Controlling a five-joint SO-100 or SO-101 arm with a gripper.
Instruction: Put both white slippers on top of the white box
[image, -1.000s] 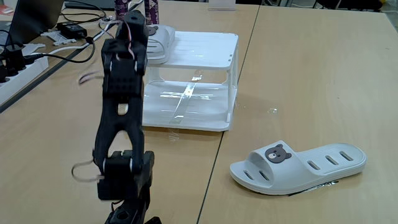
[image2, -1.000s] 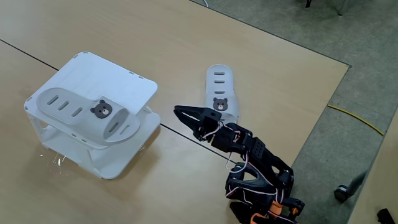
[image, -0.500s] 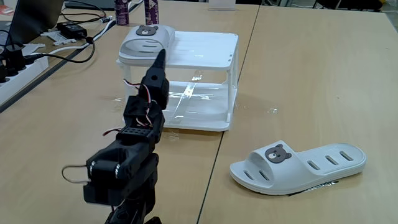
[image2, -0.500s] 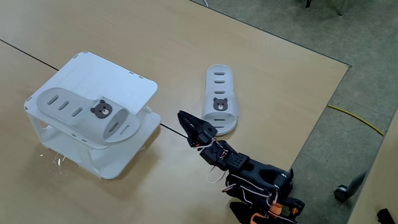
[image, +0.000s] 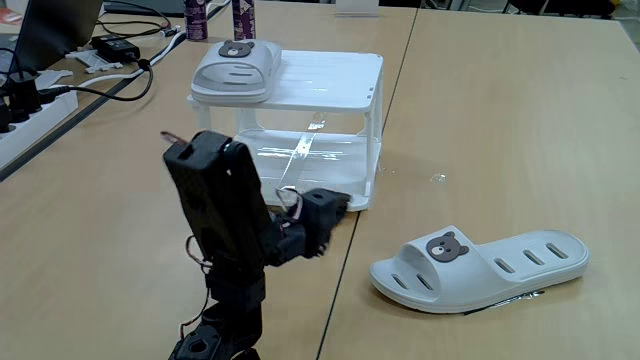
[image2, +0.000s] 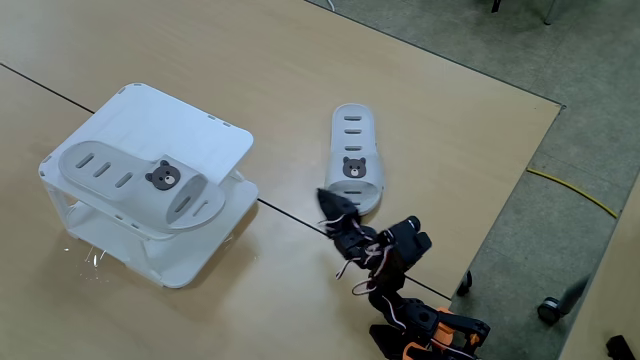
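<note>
White plastic rack: the white box (image2: 195, 132) is sitting on the wooden table (image: 500, 130), two tiers, near the table's far edge in a fixed view (image: 330, 90).
Contents, top tier: one white slipper (image2: 140, 185) is lying flat along one edge of the slatted top (image: 238, 68).
Contents, lower shelf: nothing is showing on it.
Slippers counted: two; the second slipper (image: 480, 268) is lying on the table, apart from the rack (image2: 354, 170).
Gripper: the gripper (image2: 333, 208) is pointing at the second slipper's bear end, holding nothing; how wide the jaws are standing I cannot tell.
</note>
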